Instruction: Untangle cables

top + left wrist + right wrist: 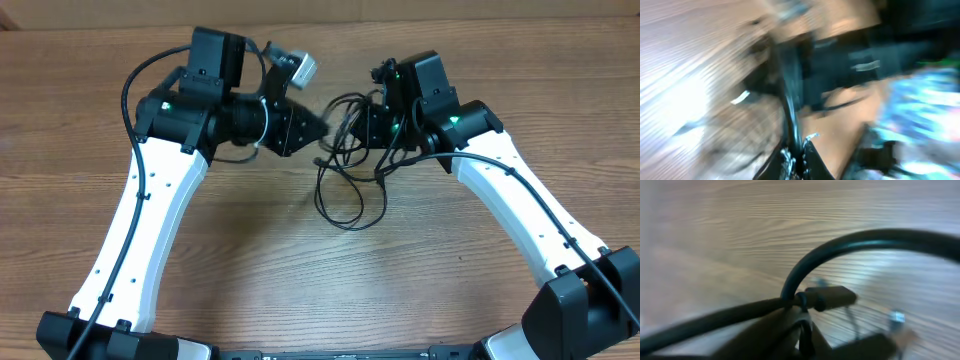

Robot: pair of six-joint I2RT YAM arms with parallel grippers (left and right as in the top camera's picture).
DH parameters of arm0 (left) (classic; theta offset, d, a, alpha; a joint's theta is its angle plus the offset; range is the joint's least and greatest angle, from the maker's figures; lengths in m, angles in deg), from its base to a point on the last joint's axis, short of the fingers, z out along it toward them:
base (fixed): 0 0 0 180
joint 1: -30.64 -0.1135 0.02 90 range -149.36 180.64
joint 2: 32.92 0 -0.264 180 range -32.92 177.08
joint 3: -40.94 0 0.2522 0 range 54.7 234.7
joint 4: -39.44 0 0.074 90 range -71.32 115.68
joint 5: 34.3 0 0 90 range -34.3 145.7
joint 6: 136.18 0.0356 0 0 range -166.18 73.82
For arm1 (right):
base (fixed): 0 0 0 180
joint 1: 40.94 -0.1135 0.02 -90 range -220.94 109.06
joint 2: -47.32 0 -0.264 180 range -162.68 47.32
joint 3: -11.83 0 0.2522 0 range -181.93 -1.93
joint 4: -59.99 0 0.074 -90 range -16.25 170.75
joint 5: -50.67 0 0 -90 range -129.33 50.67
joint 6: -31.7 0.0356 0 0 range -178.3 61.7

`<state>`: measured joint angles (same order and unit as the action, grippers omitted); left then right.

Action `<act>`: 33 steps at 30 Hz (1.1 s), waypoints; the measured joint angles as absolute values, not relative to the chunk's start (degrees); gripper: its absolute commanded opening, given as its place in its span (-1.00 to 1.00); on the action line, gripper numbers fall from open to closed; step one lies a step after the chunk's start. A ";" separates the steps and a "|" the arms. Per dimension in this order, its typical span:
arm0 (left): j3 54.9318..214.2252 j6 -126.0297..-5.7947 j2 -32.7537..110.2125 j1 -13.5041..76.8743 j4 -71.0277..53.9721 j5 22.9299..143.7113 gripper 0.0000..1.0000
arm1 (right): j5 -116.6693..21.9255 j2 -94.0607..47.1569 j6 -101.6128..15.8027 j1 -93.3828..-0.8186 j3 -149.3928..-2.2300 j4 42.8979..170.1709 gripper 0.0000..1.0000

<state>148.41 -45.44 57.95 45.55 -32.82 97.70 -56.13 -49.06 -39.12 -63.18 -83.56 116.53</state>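
The cables [348,198] are thin black cords tangled between the two grippers, with a loop hanging toward the table's middle. My left gripper [318,128] points right at the tangle. In the blurred left wrist view, my left gripper [796,159] is shut on a black cable [790,100] that runs up from its jaws. My right gripper [358,125] faces it from the right, close by. Seen from the right wrist, my right gripper [805,340] is shut on a thin cord. A thicker cable [840,245] arches above it, and a plug connector [832,298] lies across the jaw tips.
The wooden table [300,280] stretches toward the front. Both white arms reach in from the bottom corners. A small grey box [297,68] sits by the left wrist. The right arm shows as a blurred blue-white shape [925,95] in the left wrist view.
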 measured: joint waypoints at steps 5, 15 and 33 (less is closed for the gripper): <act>148.33 -50.62 58.26 43.43 -38.37 78.51 -0.92 | -48.65 -48.97 -38.40 -62.52 -83.58 121.23 -0.74; 148.35 -54.38 58.08 26.34 -38.33 67.58 -0.92 | -42.68 -48.97 -38.58 -50.04 -83.47 125.15 -0.73; 148.35 -49.55 58.48 37.60 -36.03 77.24 0.20 | -43.73 -48.97 -50.16 -51.53 -83.45 122.19 0.27</act>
